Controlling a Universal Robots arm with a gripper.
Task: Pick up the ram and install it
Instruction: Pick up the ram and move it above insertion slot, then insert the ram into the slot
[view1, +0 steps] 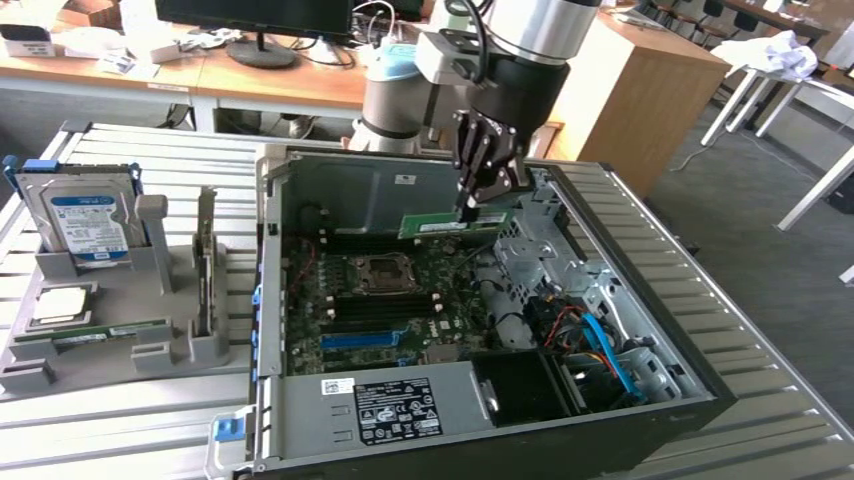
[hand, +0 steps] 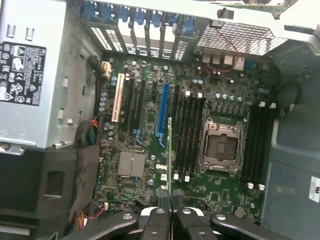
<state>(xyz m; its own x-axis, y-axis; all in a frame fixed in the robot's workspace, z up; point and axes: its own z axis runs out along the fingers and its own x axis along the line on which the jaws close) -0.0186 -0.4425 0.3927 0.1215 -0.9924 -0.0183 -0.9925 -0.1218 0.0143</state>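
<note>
Carrying the ram (view1: 454, 224) pinched tight in the gripper (view1: 470, 208), upper centre of the exterior view, above the open case (view1: 360, 185). Wrist view: ram edge-on, parallel to the memory slots (hand: 189, 135) beside the CPU socket (hand: 220, 147). I'd centre it over one slot, level and square.

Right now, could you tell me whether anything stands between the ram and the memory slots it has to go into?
Nothing visible does. The pincer holds the ram above the open case, and the empty memory slots beside the processor socket lie bare beneath it, with no cable across them.
</note>
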